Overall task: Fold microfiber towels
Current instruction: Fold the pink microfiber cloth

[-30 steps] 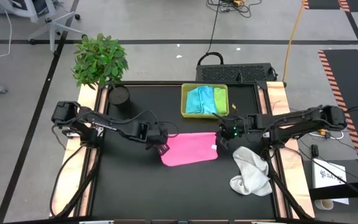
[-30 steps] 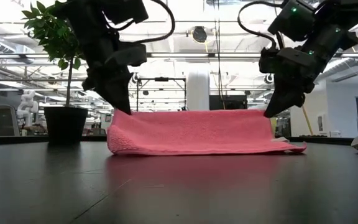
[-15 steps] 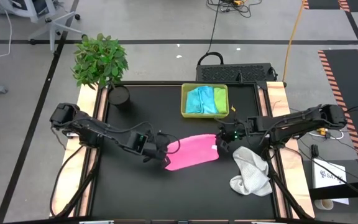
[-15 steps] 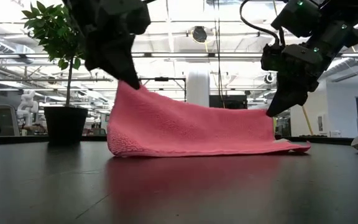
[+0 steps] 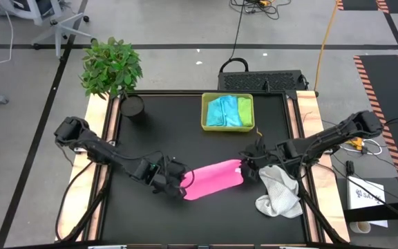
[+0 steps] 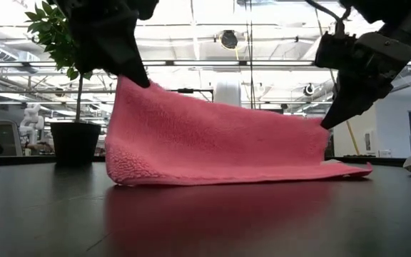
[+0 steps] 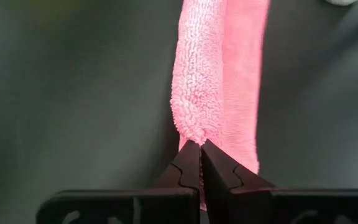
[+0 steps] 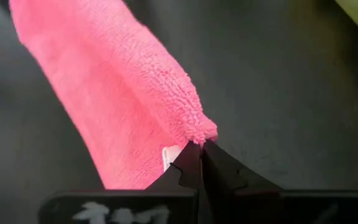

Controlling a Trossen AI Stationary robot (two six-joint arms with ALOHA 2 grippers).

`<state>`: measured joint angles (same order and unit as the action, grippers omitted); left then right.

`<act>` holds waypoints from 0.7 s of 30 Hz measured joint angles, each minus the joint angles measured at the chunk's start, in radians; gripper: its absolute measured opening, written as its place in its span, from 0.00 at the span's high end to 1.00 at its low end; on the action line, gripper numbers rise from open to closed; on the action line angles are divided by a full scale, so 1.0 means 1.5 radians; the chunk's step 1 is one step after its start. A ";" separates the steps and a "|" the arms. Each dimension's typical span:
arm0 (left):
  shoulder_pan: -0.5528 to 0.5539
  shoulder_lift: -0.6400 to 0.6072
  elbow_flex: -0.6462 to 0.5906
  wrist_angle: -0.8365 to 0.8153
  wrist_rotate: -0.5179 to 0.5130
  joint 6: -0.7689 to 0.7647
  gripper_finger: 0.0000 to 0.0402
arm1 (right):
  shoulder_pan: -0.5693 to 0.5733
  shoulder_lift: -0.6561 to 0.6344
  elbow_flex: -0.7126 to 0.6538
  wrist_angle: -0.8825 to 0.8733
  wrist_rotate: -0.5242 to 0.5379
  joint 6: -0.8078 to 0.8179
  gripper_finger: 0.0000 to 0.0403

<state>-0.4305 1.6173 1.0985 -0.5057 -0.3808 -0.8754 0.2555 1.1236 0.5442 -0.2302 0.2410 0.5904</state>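
A pink towel (image 5: 213, 180) (image 6: 220, 146) is held up by two corners between my grippers. Its lower edge (image 6: 241, 176) rests on the black table. My left gripper (image 5: 179, 184) (image 6: 138, 81) is shut on the raised left corner. My right gripper (image 5: 244, 167) (image 6: 326, 126) is shut on the lower right corner. A white towel (image 5: 280, 191) lies crumpled near the table's right edge. A light blue towel (image 5: 220, 111) and a lime green one (image 5: 243, 111) lie in the yellow-green tray (image 5: 205, 113). My left gripper pinches the pink towel's left corner (image 7: 190, 132) between its two fingertips, slanting down from the table's left. That corner is lifted clear, and the cloth hangs from it down to the table. My right gripper pinches the right corner (image 8: 202, 133) between its fingertips, slanting down from the table's right. This corner is held lower than the left one, and the upper edge (image 6: 227, 111) runs between the two without sagging.
A plant (image 5: 111, 66) in a dark round pot (image 5: 133, 107) stands at the far left corner. The tray sits at the far middle. Bare black table (image 5: 185, 138) lies between the tray and the pink towel, and along the near edge.
Both grippers have gone toward the table's near edge, still shut on the pink towel's corners; the left one has also risen. The held edge has lifted and come over toward the near side, while the lower edge has stayed on the table.
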 joint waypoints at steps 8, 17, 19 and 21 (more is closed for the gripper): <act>-0.028 0.036 -0.001 0.051 -0.019 -0.027 1.00 | 0.032 0.000 0.000 0.012 0.017 0.029 1.00; -0.042 0.091 -0.001 0.140 0.007 -0.035 1.00 | 0.079 0.000 0.000 0.015 0.032 0.099 1.00; -0.043 0.091 -0.001 0.140 0.009 -0.035 1.00 | 0.096 0.000 0.000 0.014 0.031 0.117 1.00; -0.047 0.091 -0.001 0.141 0.009 -0.035 1.00 | 0.114 0.000 0.000 0.016 0.031 0.142 1.00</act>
<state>-0.5011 1.7531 1.0973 -0.2943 -0.3672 -0.9283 0.4271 1.1240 0.5442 -0.2066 0.2874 0.8030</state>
